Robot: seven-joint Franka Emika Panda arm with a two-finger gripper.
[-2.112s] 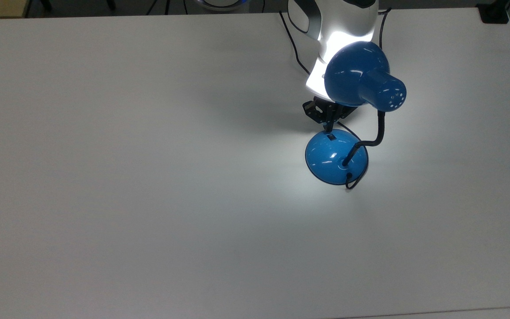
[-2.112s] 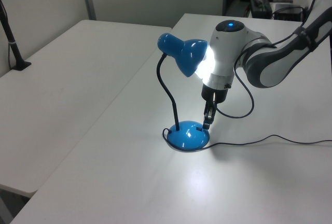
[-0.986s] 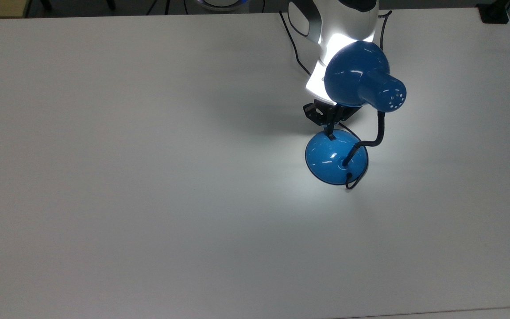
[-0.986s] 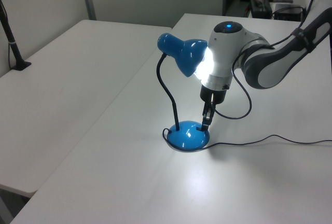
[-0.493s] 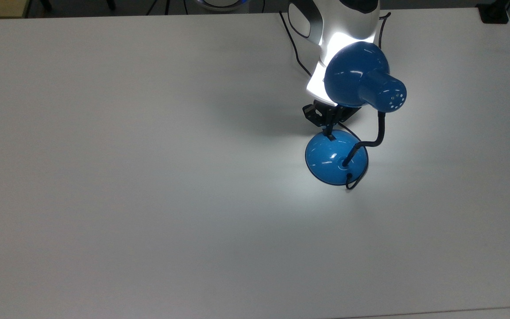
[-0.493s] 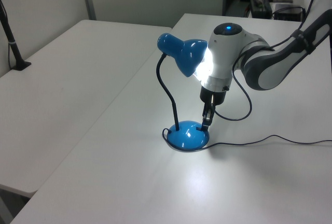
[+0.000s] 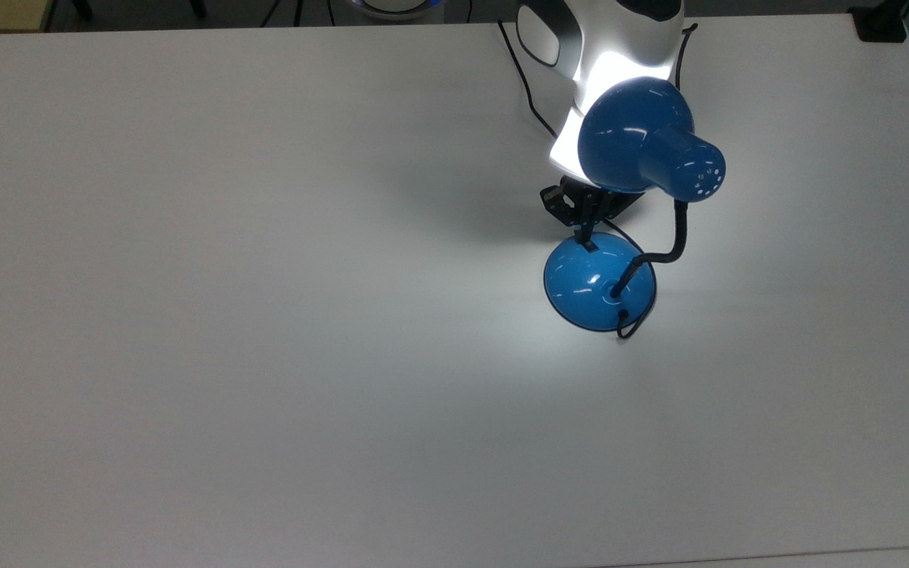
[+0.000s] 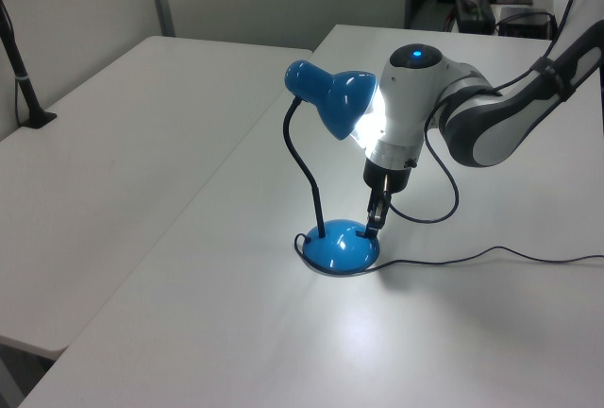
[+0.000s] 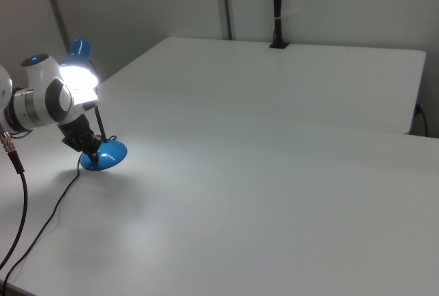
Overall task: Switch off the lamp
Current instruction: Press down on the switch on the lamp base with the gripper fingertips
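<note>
We see the gripper [image 8: 375, 224] tip on the lit lamp [image 8: 342, 246] base; jaws look clenched

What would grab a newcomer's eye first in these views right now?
The lit blue lamp, standing toward the top view's upper right on the white table, throws a bright glare onto the white robot arm next to its shade and a pool of light around its base. Next comes the gripper, its tip down on the top of the base, where the small black switch sits.
</note>
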